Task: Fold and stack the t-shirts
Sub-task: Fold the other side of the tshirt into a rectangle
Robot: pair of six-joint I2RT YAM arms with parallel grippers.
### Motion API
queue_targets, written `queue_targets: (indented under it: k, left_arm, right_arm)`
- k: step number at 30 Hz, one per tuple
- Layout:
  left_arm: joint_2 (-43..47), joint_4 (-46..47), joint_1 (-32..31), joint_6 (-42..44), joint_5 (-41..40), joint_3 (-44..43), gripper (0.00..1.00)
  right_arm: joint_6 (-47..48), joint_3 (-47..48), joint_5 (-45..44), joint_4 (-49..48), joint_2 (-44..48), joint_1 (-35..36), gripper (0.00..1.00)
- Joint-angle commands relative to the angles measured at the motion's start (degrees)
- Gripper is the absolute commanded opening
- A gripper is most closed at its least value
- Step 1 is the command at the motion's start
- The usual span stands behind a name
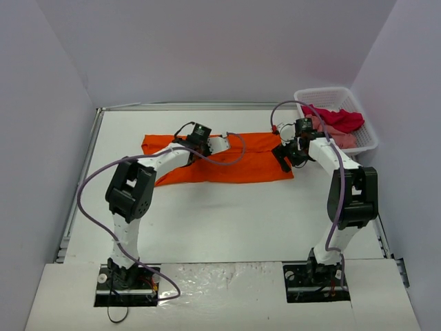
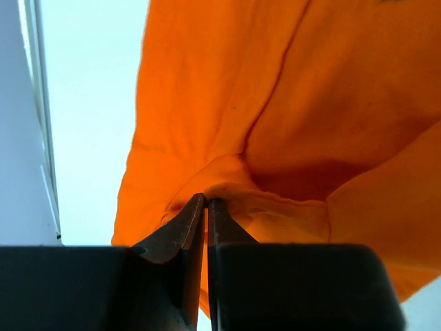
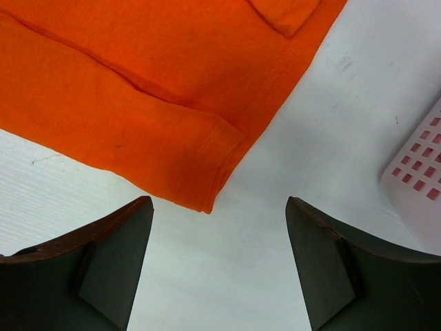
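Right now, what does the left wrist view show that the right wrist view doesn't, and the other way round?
Only the left wrist view: the left gripper shut on a pinched-up fold of the orange t-shirt, and the rail at the edge of the table. Only the right wrist view: the right gripper open and empty over the table, just off the shirt's hemmed corner, and a bit of the white lattice basket. Both: the orange t-shirt lying on the white table.
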State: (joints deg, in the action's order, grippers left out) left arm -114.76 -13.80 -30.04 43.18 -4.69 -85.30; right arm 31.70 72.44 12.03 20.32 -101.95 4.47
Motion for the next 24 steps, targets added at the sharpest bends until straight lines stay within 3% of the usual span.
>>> queue_targets:
  k: [1, 14, 24]
  left_arm:
    - [-1.4, 0.3, -0.9, 2.0, -1.3, -2.4, 0.03]
    - [-4.3, 2.7, -1.6, 2.3, -2.6, -2.5, 0.18]
    - [-6.5, 4.7, -3.0, 5.2, -4.1, -3.3, 0.18]
  right_arm:
    - [0.6, -0.7, -0.5, 0.6, -1.1, -0.3, 0.74]
    - [0.5, -1.1, -0.6, 0.6, -1.8, -0.3, 0.74]
    - [0.4, -1.4, -0.8, 0.6, -1.7, -0.3, 0.74]
